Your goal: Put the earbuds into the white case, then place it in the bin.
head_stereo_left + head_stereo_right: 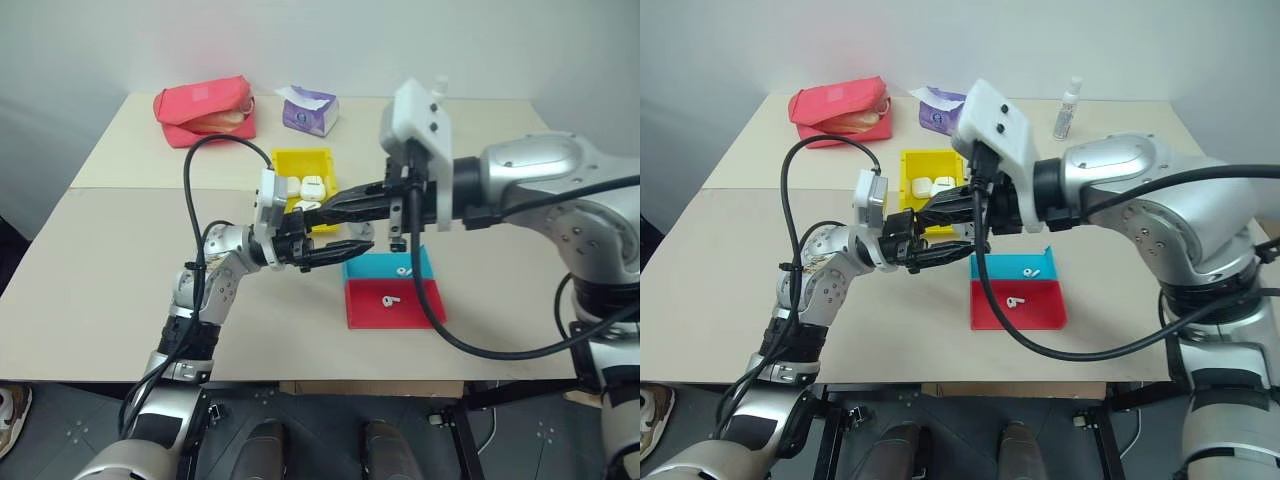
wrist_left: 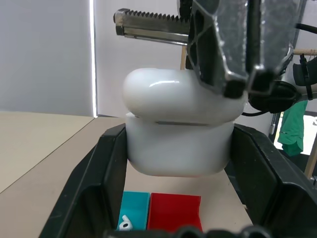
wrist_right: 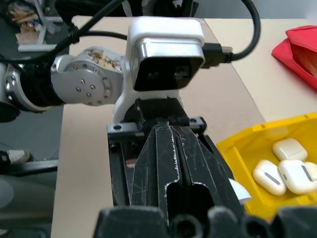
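Our two grippers meet at the white case [image 2: 178, 131], above the worktop.
Left gripper [image 1: 345, 252] clamps its body; right gripper [image 1: 345, 207], jaws together, presses on its lid.

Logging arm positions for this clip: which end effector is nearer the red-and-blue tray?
Left. The left end effector, shut on the white case, hangs just left of the tray's blue half. The right end effector sits higher, toward the yellow bin.

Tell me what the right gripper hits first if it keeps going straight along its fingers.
Most likely the base of the left gripper, behind its fingers; the right gripper, shut, already sits against the lid of the white case. Exact contact is hard to judge.
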You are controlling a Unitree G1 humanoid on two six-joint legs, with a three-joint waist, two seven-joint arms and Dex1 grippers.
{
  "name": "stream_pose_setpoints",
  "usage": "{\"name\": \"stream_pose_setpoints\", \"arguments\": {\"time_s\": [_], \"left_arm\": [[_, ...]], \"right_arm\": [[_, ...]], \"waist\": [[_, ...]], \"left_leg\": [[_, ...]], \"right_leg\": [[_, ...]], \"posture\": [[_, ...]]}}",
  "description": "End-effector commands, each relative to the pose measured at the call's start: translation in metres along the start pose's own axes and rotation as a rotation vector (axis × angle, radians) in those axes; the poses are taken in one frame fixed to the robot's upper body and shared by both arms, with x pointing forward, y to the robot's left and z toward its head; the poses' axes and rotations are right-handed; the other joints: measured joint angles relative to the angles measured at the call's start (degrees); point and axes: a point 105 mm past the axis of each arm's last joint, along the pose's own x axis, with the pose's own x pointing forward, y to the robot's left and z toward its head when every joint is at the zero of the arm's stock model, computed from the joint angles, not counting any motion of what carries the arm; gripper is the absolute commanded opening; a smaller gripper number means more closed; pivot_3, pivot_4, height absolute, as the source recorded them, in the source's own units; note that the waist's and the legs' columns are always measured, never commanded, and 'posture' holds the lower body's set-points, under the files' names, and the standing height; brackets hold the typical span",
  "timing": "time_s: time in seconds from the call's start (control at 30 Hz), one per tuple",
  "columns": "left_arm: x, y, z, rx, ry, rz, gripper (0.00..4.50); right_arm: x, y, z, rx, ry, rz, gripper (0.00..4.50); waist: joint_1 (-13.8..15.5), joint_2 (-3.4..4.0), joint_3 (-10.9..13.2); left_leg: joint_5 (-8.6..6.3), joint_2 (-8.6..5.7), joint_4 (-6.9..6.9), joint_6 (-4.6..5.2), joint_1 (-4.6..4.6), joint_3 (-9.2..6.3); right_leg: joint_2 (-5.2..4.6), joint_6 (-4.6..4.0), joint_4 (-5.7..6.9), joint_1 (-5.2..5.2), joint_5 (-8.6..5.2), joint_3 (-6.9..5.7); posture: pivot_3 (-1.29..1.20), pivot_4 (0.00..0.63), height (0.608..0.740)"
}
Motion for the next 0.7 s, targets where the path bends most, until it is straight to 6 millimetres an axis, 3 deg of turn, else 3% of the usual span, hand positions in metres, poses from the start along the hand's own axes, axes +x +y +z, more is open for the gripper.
{"name": "stream_pose_setpoints", "arguments": {"time_s": [0.03,0.27,0.37,0.53,0.7], "left_arm": [[-0.004,0.001,0.026,0.079,-0.082,0.021,2.8],[-0.016,0.011,0.031,0.128,-0.121,0.239,2.8],[-0.027,0.036,0.029,0.18,-0.123,0.504,2.8],[-0.042,0.083,0.022,0.255,-0.098,0.906,2.8],[-0.03,0.112,0.004,0.281,0.016,1.002,2.8]], "right_arm": [[-0.019,-0.01,-0.006,0.031,0.005,-0.064,0.05],[-0.044,-0.022,0.003,0.022,-0.221,-0.284,0.05],[-0.053,-0.023,-0.012,0.042,-0.258,-0.427,0.05],[-0.042,-0.016,-0.046,0.021,-0.119,-0.591,0.05],[-0.033,-0.013,-0.037,0.054,-0.199,-0.631,0.05]], "waist": [[-0.1,0.0,0.0],[-0.1,-0.01,0.0],[0.2,-0.02,0.0],[1.0,-0.02,0.0],[1.1,-0.03,0.0]], "left_leg": [[-0.01,-0.01,0.02,0.01,-0.01,0.02],[0.0,0.01,0.02,0.01,-0.02,-0.03],[0.0,0.0,0.02,0.01,0.0,-0.13],[0.0,-0.04,0.1,0.0,-0.02,-0.03],[0.04,-0.07,0.08,0.02,-0.02,0.04]], "right_leg": [[0.0,0.0,-0.02,-0.02,0.0,0.04],[-0.01,0.0,0.01,-0.07,0.01,0.08],[-0.02,0.01,0.03,-0.05,0.02,0.08],[-0.04,0.04,0.0,-0.02,0.06,0.06],[-0.03,0.01,-0.04,0.0,0.1,0.01]], "posture": [[0.0,0.15,0.74],[0.0,0.15,0.74],[0.0,0.15,0.74],[0.0,0.15,0.74],[0.0,0.15,0.74]]}}
